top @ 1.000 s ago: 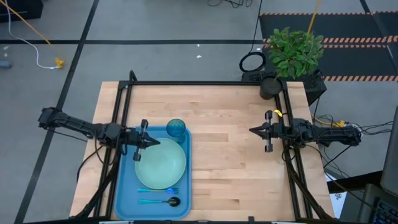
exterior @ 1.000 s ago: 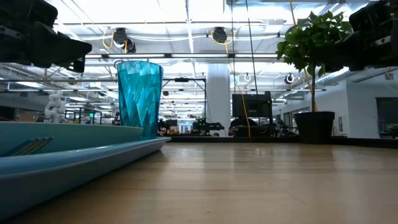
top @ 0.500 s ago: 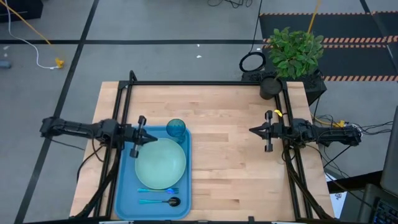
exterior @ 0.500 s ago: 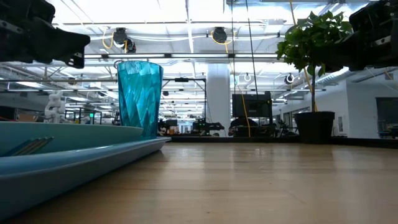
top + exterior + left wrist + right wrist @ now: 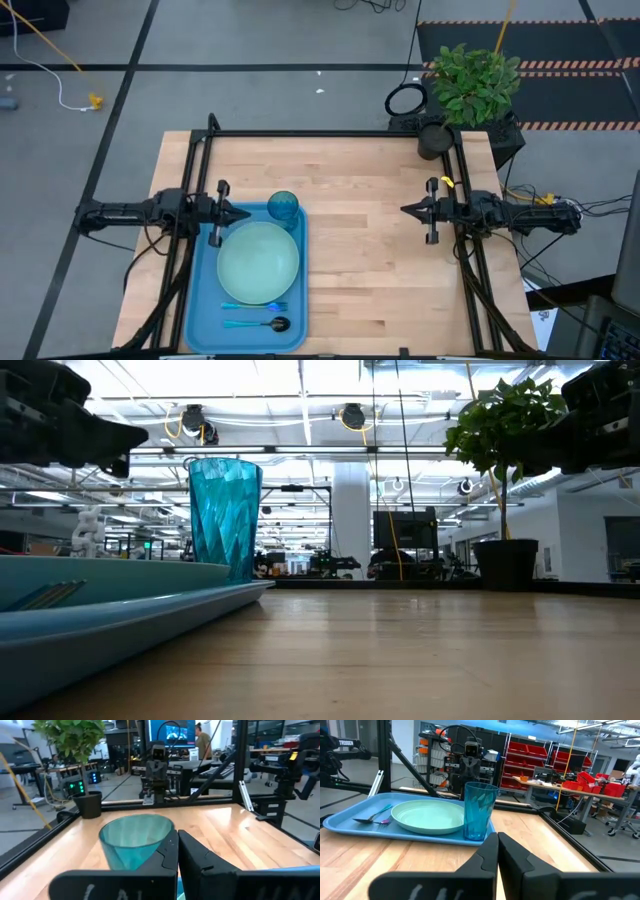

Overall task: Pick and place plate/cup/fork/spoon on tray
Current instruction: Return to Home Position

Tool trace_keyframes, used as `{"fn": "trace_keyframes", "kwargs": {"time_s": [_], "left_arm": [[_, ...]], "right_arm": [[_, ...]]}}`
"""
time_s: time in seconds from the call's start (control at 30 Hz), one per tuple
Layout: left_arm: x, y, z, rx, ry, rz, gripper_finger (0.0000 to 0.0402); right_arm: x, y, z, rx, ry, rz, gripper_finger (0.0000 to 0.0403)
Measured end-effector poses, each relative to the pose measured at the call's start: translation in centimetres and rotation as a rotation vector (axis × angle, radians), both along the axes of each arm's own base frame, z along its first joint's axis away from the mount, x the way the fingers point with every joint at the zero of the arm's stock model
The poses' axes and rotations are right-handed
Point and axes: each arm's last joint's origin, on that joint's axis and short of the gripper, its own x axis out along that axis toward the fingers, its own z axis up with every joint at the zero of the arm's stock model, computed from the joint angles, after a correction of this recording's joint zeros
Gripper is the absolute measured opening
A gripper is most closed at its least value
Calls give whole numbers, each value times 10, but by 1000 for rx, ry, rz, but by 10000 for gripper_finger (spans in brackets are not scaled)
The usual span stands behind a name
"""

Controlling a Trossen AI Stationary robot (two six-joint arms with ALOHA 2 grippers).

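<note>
- The left gripper (image 5: pixel 238 213) hovers over the tray's far left corner, close to the left edge of the surface (image 5: pixel 370 270). Its arm reaches in level from the left. In the left wrist view its two dark fingers (image 5: pixel 197 857) are pressed together, closed on nothing.
- The tray (image 5: pixel 203 318) lies flat on the left half of the surface. Its long sides run from the near edge towards the middle, and its left rim is just inside the left edge.
- The fork (image 5: pixel 254 305) lies on the tray floor just beyond the plate's near rim, crosswise to the tray's long sides.
- The spoon (image 5: pixel 262 324) lies parallel to the fork, between it and the tray's near edge. Its dark bowl points towards the tray's right rim.
- The plate (image 5: pixel 258 262) sits flat in the middle of the tray and fills most of its width.
- The cup (image 5: pixel 283 206) stands upright in the tray's far right corner, just beside the plate's far rim. From the high view I cannot tell whether the two touch.
- The right gripper (image 5: pixel 408 210) waits above the right part of the surface, near its right edge, and points towards the tray. It is well apart from all the tableware. In the right wrist view its fingers (image 5: pixel 512 851) are shut together and hold nothing.
- A potted plant (image 5: pixel 472 80) stands at the far right corner of the surface.
</note>
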Motion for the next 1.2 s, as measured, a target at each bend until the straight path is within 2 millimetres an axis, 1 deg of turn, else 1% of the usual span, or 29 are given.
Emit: {"fn": "trace_keyframes", "kwargs": {"time_s": [0.27, 0.5, 0.63, 0.8, 0.9, 1.0, 1.2], "left_arm": [[-2, 3, -2, -22, 17, 31, 0], [-2, 5, -3, -23, 22, 96, 2], [-2, 5, -3, -15, 23, 93, 2], [-2, 5, -2, -12, 20, 93, 13], [-2, 5, -2, -7, 19, 89, 6], [-2, 4, -2, -3, 20, 46, 4], [-2, 2, -2, -28, 22, 30, 24]], "right_arm": [[0, 0, 0, 0, 0, -1, 0], [0, 0, 0, 0, 0, -1, 0], [0, 0, 0, 0, 0, 0, 0], [0, 0, 0, 0, 0, 0, 0], [0, 0, 0, 0, 0, -1, 0], [0, 0, 0, 0, 0, 0, 0], [0, 0, 0, 0, 0, 0, 0]]}}
